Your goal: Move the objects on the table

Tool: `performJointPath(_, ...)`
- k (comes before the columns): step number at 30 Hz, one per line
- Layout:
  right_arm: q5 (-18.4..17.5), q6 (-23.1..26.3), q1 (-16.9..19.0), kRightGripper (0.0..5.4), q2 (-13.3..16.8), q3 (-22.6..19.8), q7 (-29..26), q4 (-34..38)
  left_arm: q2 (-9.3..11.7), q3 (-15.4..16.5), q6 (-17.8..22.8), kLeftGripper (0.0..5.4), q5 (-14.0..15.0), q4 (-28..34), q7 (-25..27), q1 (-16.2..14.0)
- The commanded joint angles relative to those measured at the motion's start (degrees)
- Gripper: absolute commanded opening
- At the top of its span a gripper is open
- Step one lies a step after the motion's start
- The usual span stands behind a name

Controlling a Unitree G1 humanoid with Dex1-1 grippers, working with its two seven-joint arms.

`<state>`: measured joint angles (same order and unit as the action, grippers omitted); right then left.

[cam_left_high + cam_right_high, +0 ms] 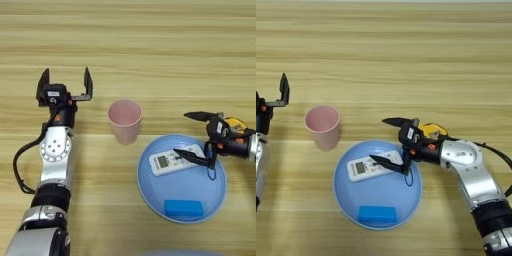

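Both eyes sit on the robot's head and look down on the desk (150, 40) from close by. Both see the blue plate (346, 200) and pink cup (125, 120).

Counting one table (150, 40), carrying everything else. Counting one cup (125, 120), standing near the table's middle. Counting one plate (190, 187), lying toward the table's near right edge. Counting one remote (170, 161), lying on the plate's far half, and one block (183, 207), lying by the plate's near rim. Counting one tape measure (236, 122), showing just past the plate's far right rim, partly hidden by the arm. Finding only one kind doubling: the left gripper (66, 72) and the right gripper (180, 133), each showing two fingers.
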<state>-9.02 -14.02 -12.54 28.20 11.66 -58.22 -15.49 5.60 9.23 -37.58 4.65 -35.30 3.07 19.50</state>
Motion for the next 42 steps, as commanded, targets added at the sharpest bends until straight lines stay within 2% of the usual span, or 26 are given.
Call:
performJointPath(1,1.21,1.74,-0.57,5.40,1.41,1.35,-2.22,0.87,-0.06,-0.26,-0.48,5.38,-0.63,-0.08,-0.31,0.38)
performJointPath(13,5.66,1.73,-2.78,5.40,1.29,5.01,-4.80,-3.62,-0.09,-0.50,-0.55,5.38,-0.67,-0.47,-0.52,0.60)
performJointPath(26,11.46,-2.41,-3.17,5.40,1.24,8.06,-4.27,-8.59,-0.36,-0.85,-0.65,5.38,-1.00,-0.32,-0.98,0.53)
performJointPath(30,14.47,-4.41,-3.49,5.40,1.53,9.14,-2.36,-10.52,-0.37,-0.89,-0.65,5.38,-1.02,-0.19,-0.87,0.47)
performJointPath(31,14.95,-4.88,-3.52,5.17,1.68,9.46,-2.09,-10.98,-0.38,-0.92,-0.69,5.40,-1.05,-0.23,-0.88,0.48)
performJointPath(42,16.28,-5.39,-3.54,4.20,3.53,11.86,-3.20,-12.23,-0.43,-0.97,-0.84,5.40,-1.18,-0.43,-0.94,0.55)
